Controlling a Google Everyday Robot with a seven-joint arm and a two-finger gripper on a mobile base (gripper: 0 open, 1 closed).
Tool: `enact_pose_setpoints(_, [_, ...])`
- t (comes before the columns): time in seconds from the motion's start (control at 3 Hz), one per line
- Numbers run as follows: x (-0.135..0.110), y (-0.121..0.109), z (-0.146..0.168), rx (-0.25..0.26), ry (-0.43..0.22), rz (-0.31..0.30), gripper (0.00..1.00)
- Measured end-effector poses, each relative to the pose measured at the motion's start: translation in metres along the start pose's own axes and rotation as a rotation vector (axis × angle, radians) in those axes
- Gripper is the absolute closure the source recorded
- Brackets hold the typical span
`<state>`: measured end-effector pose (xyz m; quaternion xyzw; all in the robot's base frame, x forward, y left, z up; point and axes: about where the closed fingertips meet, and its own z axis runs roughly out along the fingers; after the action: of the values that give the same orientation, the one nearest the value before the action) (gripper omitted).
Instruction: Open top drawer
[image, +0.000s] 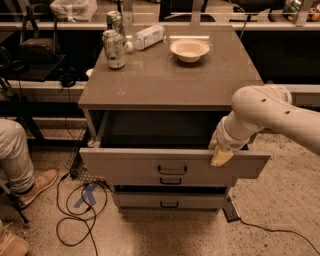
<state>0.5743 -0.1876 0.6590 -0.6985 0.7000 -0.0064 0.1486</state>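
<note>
The top drawer of a grey cabinet stands pulled well out towards me, its dark inside showing behind the flat front panel. Its small black handle sits at the panel's centre. My gripper, on a white arm coming in from the right, is at the top edge of the drawer front, right of the handle, and rests over that edge. The two lower drawers sit further in below it.
On the cabinet top stand two cans, a lying plastic bottle and a white bowl. A person's leg and shoe are at the left. Cables lie on the floor at the cabinet's left front.
</note>
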Motion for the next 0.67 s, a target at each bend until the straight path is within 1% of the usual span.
enact_pose_setpoints(0.67, [-0.0006, 0.0016, 0.0025, -0.005, 0.000, -0.002, 0.40])
